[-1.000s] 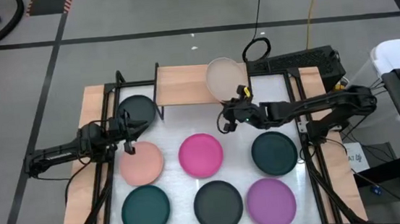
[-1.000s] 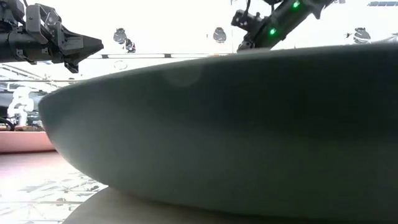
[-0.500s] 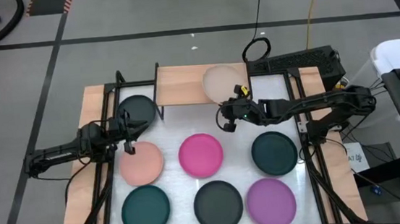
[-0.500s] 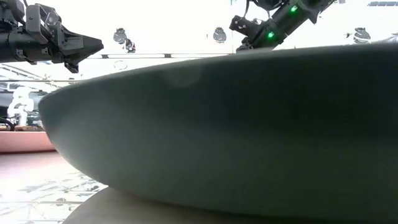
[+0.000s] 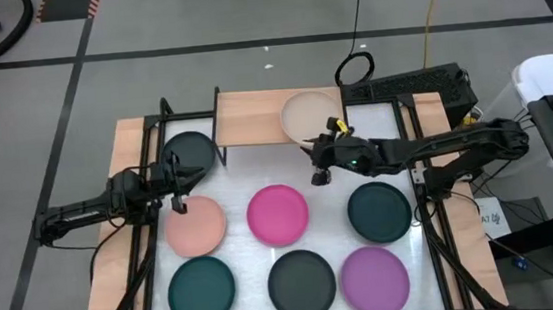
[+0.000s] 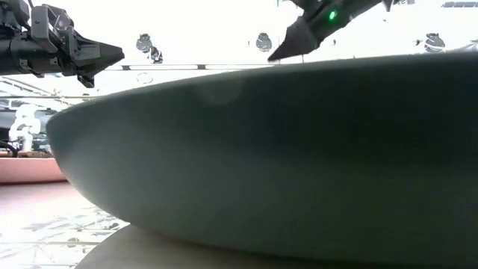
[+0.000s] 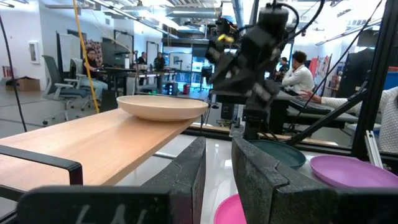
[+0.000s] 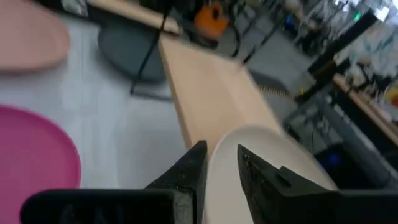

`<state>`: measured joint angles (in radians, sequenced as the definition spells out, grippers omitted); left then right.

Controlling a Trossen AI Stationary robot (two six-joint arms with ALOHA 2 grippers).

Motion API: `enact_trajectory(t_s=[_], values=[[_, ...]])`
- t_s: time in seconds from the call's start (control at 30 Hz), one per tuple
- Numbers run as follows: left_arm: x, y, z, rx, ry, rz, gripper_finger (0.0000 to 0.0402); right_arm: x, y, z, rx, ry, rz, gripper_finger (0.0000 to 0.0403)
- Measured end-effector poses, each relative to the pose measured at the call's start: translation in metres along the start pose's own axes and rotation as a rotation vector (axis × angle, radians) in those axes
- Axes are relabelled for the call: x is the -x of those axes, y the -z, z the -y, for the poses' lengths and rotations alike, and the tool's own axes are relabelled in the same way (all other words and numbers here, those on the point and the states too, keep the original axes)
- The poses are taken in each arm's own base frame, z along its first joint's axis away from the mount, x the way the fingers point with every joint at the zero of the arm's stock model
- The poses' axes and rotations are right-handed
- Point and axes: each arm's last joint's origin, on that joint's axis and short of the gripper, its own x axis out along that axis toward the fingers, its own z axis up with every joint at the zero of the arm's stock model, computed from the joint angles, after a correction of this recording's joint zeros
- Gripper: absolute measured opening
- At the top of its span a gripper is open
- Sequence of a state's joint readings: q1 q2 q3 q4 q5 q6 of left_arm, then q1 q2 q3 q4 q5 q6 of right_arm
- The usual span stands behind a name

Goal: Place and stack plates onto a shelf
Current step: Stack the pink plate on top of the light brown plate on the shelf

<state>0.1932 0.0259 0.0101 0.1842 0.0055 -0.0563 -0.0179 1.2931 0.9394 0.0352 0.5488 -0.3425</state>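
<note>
Left gripper (image 5: 177, 189): hovers over the table's left side between the charcoal plate (image 5: 190, 152) and the salmon plate (image 5: 195, 225); fingers close together with a thin gap, grasping nothing.
Shelf (image 5: 249, 118): light wooden top on thin black legs, at the table's far edge, centre.
Beige plate (image 5: 307, 116): round, shallow, matte; lies flat on the shelf's right end, its rim reaching the shelf's right edge.
Right gripper (image 5: 318, 167): just in front of the beige plate, above the white table (image 5: 238, 178); fingers nearly together, empty, apart from the plate's rim.
Plates on the table: magenta plate (image 5: 278, 214) in the middle, dark teal plate (image 5: 380, 212) to its right; front row holds another teal plate (image 5: 202, 290), a second charcoal plate (image 5: 303, 282) and the purple plate (image 5: 375, 277).
Obstruction: a dark plate's rim (image 6: 269, 164) fills the low view.
Open room: the shelf's left part is bare wood.
</note>
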Motion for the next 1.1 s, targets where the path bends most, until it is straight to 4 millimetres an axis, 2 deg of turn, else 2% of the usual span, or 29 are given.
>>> enact_trajectory(t_s=[0.13, 0.27, 0.4, 0.5, 0.67, 0.8, 0.97, 1.1], values=[[0.0, 0.0, 0.0, 0.0, 0.0, 0.0, 0.0083, 0.032, -0.014, 0.013, -0.036, 0.001, 0.1, 0.0073], [0.0, 0.0, 0.0, 0.0, 0.0, 0.0, 0.0083, 0.06, -0.008, 0.024, -0.141, -0.032, 0.079, 0.0073], [0.0, 0.0, 0.0, 0.0, 0.0, 0.0, 0.0083, 0.076, 0.017, 0.024, -0.221, -0.058, 0.05, 0.0073], [0.0, 0.0, 0.0, 0.0, 0.0, 0.0, 0.0083, 0.087, 0.045, 0.015, -0.307, -0.095, 0.032, 0.0073], [0.0, 0.0, 0.0, 0.0, 0.0, 0.0, 0.0083, 0.093, 0.104, -0.004, -0.387, -0.134, -0.032, 0.0073], [0.0, 0.0, 0.0, 0.0, 0.0, 0.0, 0.0083, 0.096, 0.132, -0.014, -0.449, -0.157, -0.004, 0.0073], [0.0, 0.0, 0.0, 0.0, 0.0, 0.0, 0.0083, 0.1, 0.141, -0.017, -0.45, -0.206, 0.071, 0.0073], [0.0, 0.0, 0.0, 0.0, 0.0, 0.0, 0.0083, 0.101, 0.14, -0.016, -0.441, -0.2, 0.127, 0.0073]])
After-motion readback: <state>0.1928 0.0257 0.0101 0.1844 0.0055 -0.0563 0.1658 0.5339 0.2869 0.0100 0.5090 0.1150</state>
